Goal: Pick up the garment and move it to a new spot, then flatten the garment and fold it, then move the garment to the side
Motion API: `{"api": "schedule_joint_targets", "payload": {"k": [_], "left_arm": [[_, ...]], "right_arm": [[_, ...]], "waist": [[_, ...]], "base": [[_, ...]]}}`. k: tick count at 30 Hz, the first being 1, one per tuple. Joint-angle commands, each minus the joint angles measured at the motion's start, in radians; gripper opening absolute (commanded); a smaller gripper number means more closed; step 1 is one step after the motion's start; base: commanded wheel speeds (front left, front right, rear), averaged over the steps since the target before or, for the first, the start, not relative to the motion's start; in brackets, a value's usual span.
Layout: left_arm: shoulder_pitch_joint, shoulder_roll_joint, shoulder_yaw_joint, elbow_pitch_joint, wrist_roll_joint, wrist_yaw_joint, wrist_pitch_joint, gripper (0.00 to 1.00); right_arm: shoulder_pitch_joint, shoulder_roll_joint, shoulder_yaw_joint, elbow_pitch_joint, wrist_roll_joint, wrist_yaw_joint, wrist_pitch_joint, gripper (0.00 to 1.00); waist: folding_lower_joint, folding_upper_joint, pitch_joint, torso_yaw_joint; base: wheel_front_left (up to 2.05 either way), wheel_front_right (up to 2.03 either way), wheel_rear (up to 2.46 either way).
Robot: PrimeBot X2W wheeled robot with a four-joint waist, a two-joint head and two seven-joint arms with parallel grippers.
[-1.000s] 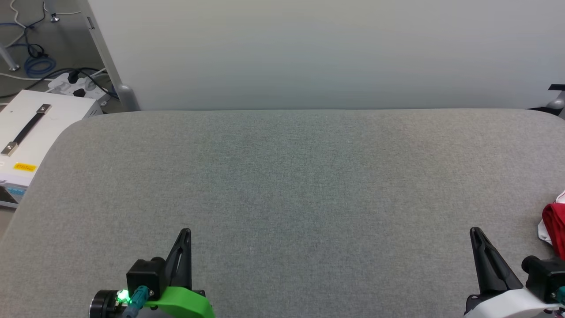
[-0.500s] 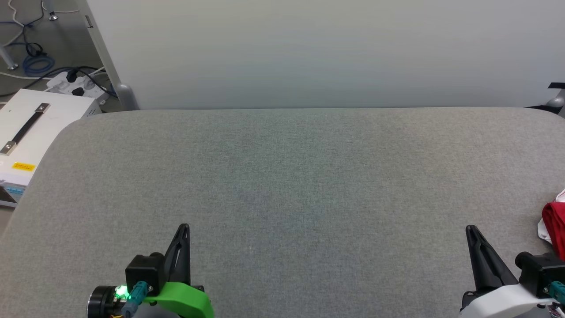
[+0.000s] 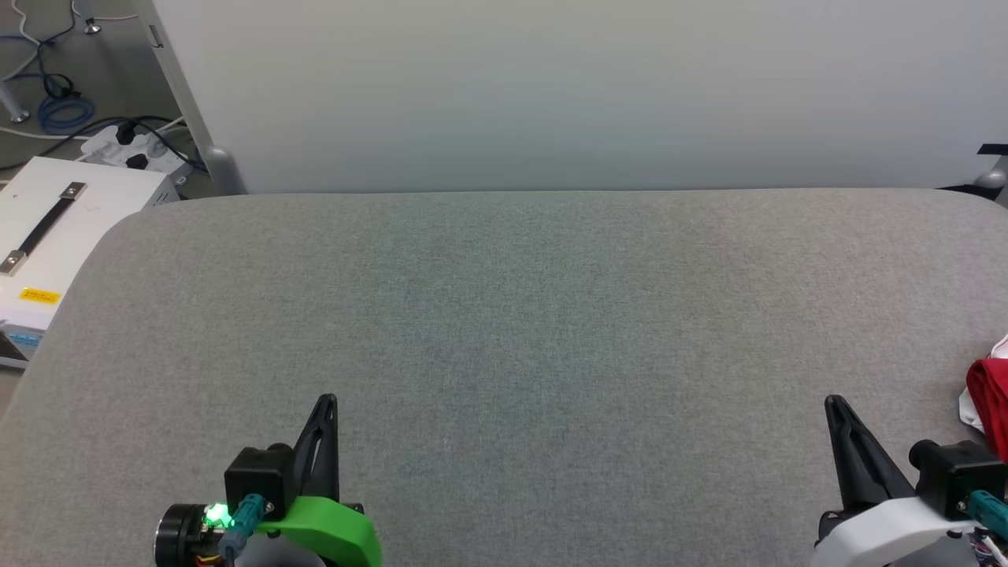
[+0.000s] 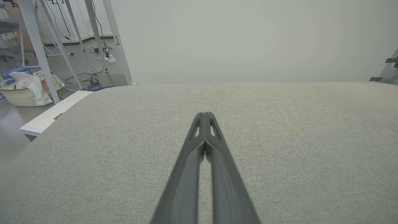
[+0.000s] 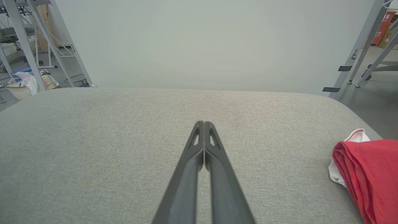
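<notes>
The garment (image 3: 989, 402) lies folded at the far right edge of the grey table (image 3: 520, 315), red with a bit of white showing; in the right wrist view the garment (image 5: 367, 174) sits at the lower right. My right gripper (image 3: 833, 403) is shut and empty, a short way left of the garment, not touching it; its tips (image 5: 203, 123) meet over bare cloth. At the lower left my left gripper (image 3: 327, 402) is shut too, with nothing in it, and its tips (image 4: 204, 114) point across the table.
A pale wall panel (image 3: 567, 94) stands right behind the table's far edge. On the floor to the left are a white box (image 3: 47, 228), a power strip with cables (image 3: 130, 142), metal frame legs (image 4: 40, 53) and a laundry basket (image 4: 25, 90).
The head view has drifted slightly, so both grippers sit a little higher in it. Both stay shut, and the garment has not moved.
</notes>
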Motion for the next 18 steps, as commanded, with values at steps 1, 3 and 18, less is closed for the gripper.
{"api": "schedule_joint_targets", "payload": {"k": [1, 3, 18], "left_arm": [[-0.015, -0.008, 0.01, -0.008, 0.013, -0.008, 0.005, 0.0], [-0.015, -0.011, 0.015, -0.01, 0.019, -0.011, 0.009, 0.0], [-0.021, -0.041, 0.061, -0.025, 0.067, -0.037, 0.042, 0.0]], "right_arm": [[-0.025, 0.004, 0.002, 0.008, -0.014, 0.0, -0.007, 0.0], [-0.029, 0.005, 0.002, 0.012, -0.017, 0.0, -0.008, 0.0], [-0.061, 0.007, 0.009, 0.047, -0.043, 0.0, -0.011, 0.0]], "waist": [[0.0, 0.0, 0.0, 0.0], [0.0, 0.0, 0.001, 0.0], [0.0, 0.0, 0.006, -0.003]], "base": [[0.0, 0.0, 0.0], [0.0, 0.0, 0.0], [0.0, 0.0, 0.0]]}}
